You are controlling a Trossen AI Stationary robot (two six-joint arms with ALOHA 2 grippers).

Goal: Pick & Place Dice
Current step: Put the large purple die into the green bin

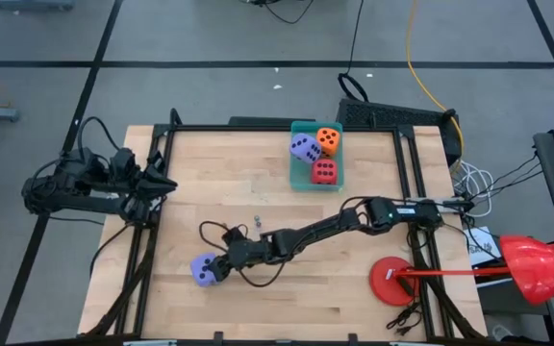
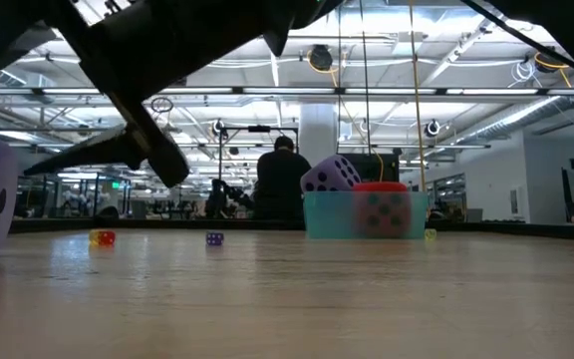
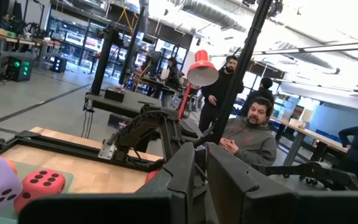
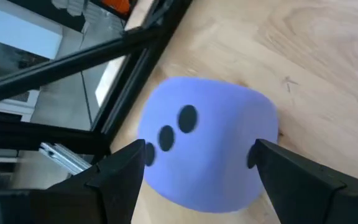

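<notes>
wooden table (image 1: 354,288) bears a lavender die (image 1: 203,270), dark pips, between wide-spread right tool (image 1: 210,270) fingers.

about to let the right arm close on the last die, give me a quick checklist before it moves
1. Right gripper open: ok, one finger on each side of the lavender die.
2. Die centred between the fingers: ok in the right wrist view.
3. Die resting on the table: ok, near its front left part.
4. Fingers touching the die: cannot tell.
5. Room in the teal tray: cannot tell; another lavender die, the orange die and the red die already fill most of it.
6. Left gripper out of the way: ok, shut, parked at the table's left edge.
</notes>
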